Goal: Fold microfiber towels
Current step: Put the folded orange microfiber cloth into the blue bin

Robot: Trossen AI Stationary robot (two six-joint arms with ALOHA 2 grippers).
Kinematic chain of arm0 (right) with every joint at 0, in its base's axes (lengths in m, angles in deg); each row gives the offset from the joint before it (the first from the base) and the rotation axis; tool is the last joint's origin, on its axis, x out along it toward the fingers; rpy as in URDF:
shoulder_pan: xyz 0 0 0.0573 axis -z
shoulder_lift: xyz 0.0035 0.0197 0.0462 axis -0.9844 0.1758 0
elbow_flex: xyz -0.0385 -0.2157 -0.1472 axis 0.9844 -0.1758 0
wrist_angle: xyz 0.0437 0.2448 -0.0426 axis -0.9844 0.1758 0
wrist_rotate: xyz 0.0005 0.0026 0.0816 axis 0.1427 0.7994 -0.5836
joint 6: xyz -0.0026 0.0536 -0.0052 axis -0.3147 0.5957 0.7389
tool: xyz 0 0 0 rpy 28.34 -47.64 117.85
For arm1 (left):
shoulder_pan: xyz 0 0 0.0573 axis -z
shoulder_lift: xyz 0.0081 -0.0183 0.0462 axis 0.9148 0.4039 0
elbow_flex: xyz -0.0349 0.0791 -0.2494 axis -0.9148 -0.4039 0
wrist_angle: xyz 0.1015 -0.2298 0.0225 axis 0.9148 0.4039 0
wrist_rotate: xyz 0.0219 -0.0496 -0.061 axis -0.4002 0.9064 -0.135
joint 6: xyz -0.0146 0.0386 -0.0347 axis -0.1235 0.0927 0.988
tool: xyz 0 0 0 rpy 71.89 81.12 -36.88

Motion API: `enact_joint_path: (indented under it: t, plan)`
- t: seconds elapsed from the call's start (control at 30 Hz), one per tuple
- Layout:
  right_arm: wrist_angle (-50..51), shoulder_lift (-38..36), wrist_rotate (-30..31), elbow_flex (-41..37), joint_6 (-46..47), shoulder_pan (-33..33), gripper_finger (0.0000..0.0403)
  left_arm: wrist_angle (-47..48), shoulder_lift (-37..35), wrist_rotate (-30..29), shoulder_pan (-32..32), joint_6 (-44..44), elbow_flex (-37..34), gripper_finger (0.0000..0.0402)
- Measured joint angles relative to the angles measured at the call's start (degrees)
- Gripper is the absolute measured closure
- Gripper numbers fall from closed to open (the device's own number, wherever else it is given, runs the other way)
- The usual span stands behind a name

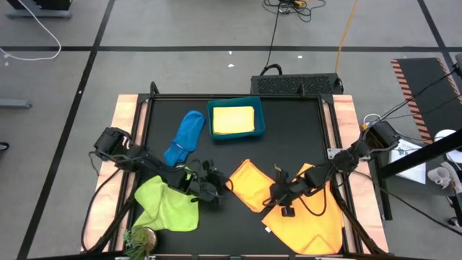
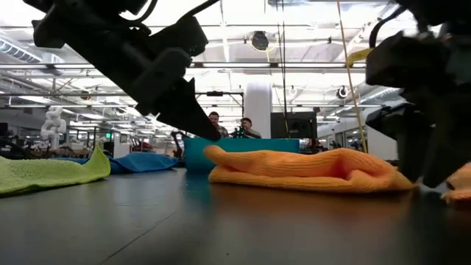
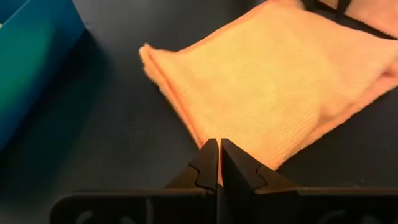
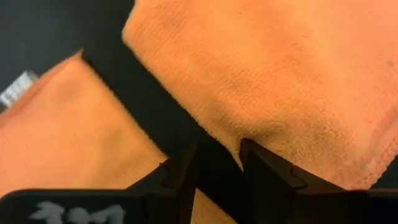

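Note:
A folded orange towel lies flat mid-table, with a second orange towel spread to its right. My left gripper is shut, its tips at the folded towel's left edge. My right gripper is open and points down over the dark strip of table between the two orange towels, at the folded towel's right end. A lime green towel lies crumpled at the near left and a blue towel behind it. A yellow towel lies in the teal bin. My left gripper has its shut fingertips at the folded orange towel's left edge, coming in slanting down from the table's left; whether they touch it, I cannot tell. My right gripper has one finger over that towel's rim; whether it touches, I cannot tell.
The teal bin stands at the table's far middle. A small plant sits at the near left corner. A black box lies beyond the far edge. People stand in the room behind the table.

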Motion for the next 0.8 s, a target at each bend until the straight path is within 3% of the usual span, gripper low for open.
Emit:
enact_joint_path:
  t: [0.5, 0.8]
  plan:
    - [-1.29, 0.25, 9.34, -0.54, -14.2, 9.57, 0.0283, -2.59, 0.0, 0.38, 4.97, -7.68, 0.0, 0.038]
    - [1.74, -2.95, 9.38, -0.73, -15.63, 8.65, 0.0283, -2.2, 0.0, 0.35, 5.75, -10.0, 0.0, 0.038]
